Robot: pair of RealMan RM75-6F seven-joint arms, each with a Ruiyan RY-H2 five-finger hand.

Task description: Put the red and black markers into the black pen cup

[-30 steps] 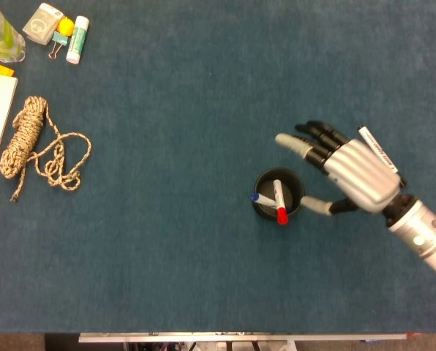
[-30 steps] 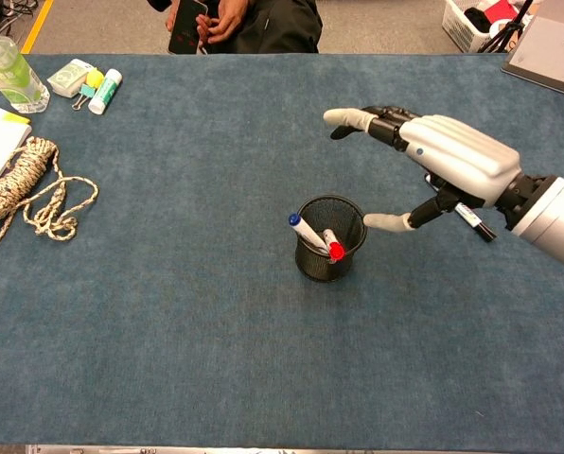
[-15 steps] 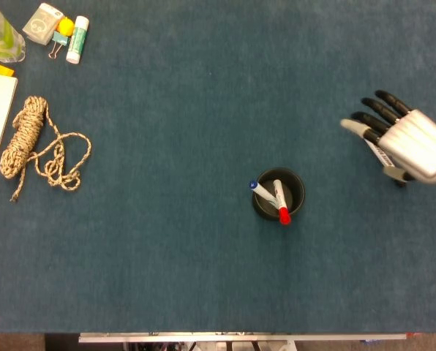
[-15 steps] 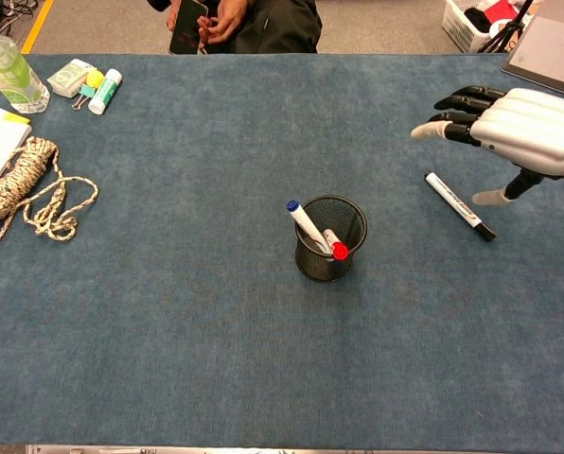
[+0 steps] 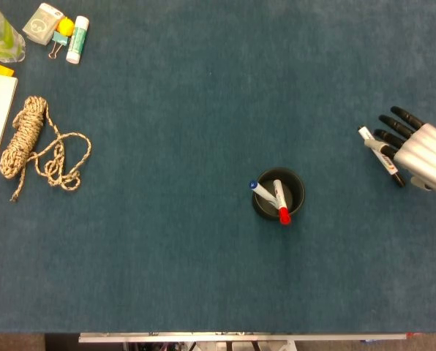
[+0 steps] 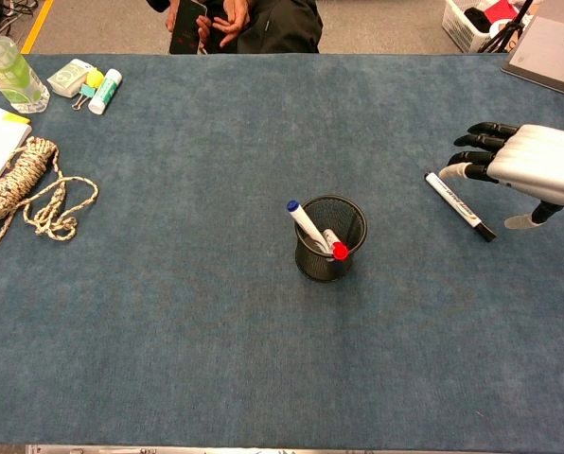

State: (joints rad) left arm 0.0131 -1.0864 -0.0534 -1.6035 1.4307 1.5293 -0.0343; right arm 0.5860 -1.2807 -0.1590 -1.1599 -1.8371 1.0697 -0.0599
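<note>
Right hand (image 5: 425, 152) (image 6: 539, 166) hovers near the blue table's (image 5: 203, 95) right edge, fingers spread, holding nothing. The black-capped white marker (image 5: 381, 156) (image 6: 460, 205) lies flat just beside its fingertips. Mid-table, the black mesh pen cup (image 5: 278, 194) (image 6: 330, 237) holds the red-capped marker (image 5: 280, 202) (image 6: 332, 246) and a blue-capped marker (image 5: 262, 193) (image 6: 305, 223). Left hand's out of view.

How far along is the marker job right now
Done: the red marker stands in the black pen cup, next to a blue-capped marker. In hand: nothing; the right hand hovers open over the black marker, which lies on the table. Left: gripping that marker and dropping it into the cup.
</note>
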